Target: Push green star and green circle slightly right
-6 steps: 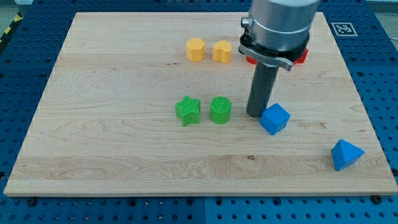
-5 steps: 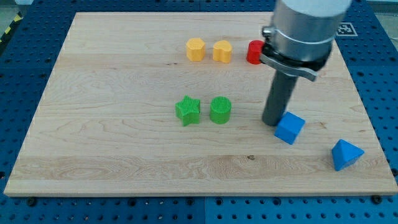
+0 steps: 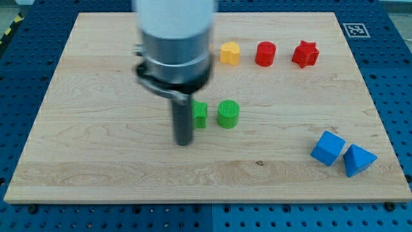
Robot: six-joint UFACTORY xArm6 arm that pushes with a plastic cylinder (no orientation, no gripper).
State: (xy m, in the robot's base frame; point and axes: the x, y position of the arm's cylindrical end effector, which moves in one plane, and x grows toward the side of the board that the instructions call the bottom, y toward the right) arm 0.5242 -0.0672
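My tip (image 3: 185, 142) rests on the surface (image 3: 96, 161) just left of the partly hidden green star (image 3: 200, 115), not touching it; green circle (image 3: 228, 113) beside, lined for a rightward shove. No pincer exists.

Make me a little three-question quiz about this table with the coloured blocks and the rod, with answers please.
1. True or false: my tip touches the green circle.
2. Which block does the rod partly hide? A) green star B) red star C) yellow block
3. How many blue blocks lie at the view's lower right?

Key
1. False: my tip sits at the view's lower left of the green star, and the star lies between it and the circle.
2. A.
3. Two: a blue cube and a blue pyramid-like block, side by side.
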